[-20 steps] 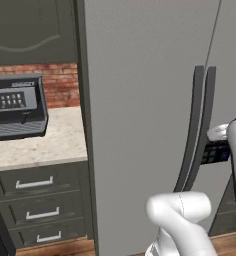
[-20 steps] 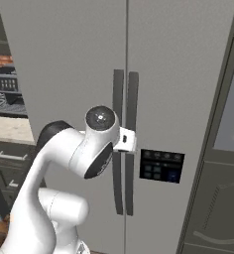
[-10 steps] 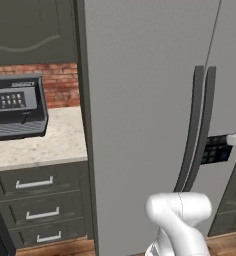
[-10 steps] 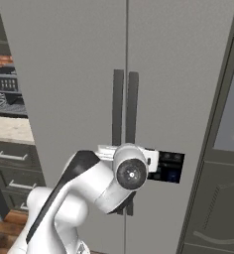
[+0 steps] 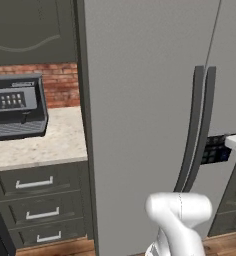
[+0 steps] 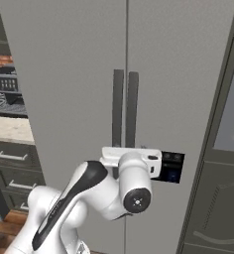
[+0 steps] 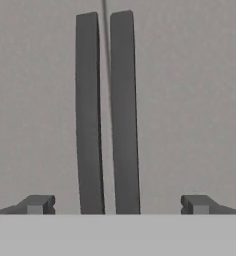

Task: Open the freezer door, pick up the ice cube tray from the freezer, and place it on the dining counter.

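1. The tall flat matte grey freezer door (image 6: 74, 99) is being shown fully shut; its long dark grey vertical bar handle (image 7: 88, 115) is taken as the landmark.
2. The pale ice cube tray is not being seen: judged to be lying behind the shut door, so its exact spot cannot be told.
3. The two-finger gripper (image 7: 117, 204) is being held with jaws spread wide, nothing between them. One dark fingertip (image 7: 37, 204) is sitting well out to one side of the handle, the other well out to the far side of the second dark bar handle (image 7: 124, 115).
4. Key relation: both handles are being framed between the fingertips in the hand view, straight ahead of the jaws. The landmark handle's long axis is running upright, crosswise to the jaw line, so closing across it looks workable.
5. Issue: the pair is being straddled, not the one bar. The second handle, just beside the landmark, belongs to the neighbouring grey door with the dark dispenser panel (image 6: 168, 167).
6. Judgement: a sideways shift toward the landmark handle is probably being called for before closing. Contact not yet being made, as far as can be told.
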